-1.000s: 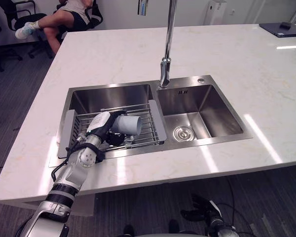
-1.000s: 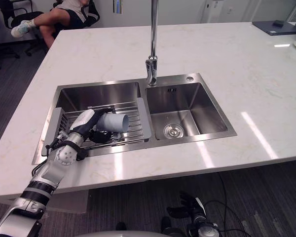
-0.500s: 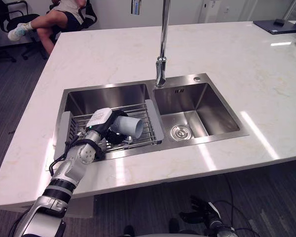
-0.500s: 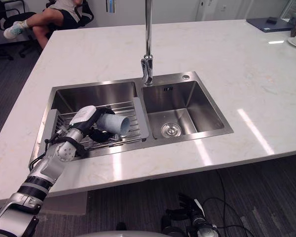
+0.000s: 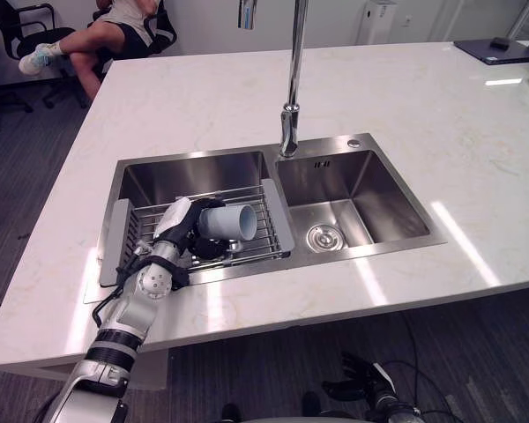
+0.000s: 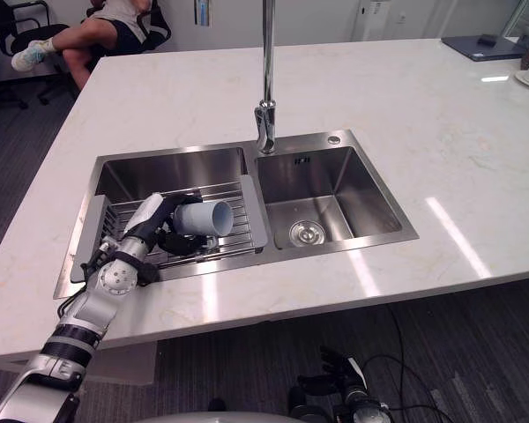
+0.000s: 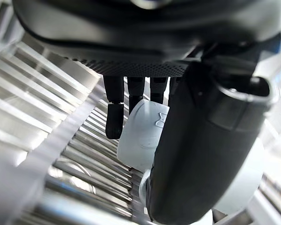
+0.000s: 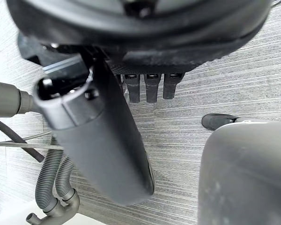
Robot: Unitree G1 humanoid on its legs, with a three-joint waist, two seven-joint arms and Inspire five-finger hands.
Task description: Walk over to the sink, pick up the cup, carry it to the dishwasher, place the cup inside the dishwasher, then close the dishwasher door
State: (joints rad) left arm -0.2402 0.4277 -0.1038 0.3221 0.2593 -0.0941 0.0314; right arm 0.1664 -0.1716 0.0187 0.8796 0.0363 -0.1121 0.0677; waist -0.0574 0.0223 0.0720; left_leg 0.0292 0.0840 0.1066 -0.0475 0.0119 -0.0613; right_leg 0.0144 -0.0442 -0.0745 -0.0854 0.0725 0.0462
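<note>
Two steel basins form the sink (image 5: 383, 194), set in a pale desk (image 5: 203, 97). Over the wire rack (image 5: 263, 233) in the left basin, the left hand (image 5: 178, 227) holds the cup (image 5: 232, 222) on its side, its mouth towards the right basin. In the left wrist view, fingers (image 7: 113, 117) and thumb (image 7: 192, 154) curl round the pale cup, with the rack's bars beneath. In the right wrist view, the right hand (image 8: 145, 51) hangs over grey floor (image 8: 215, 89), its fingers (image 8: 151, 89) relaxed and gripping nothing.

Faucet (image 5: 289, 97) behind — open counter (image 5: 203, 97) (right basin (image 5: 375, 189) too)
</note>
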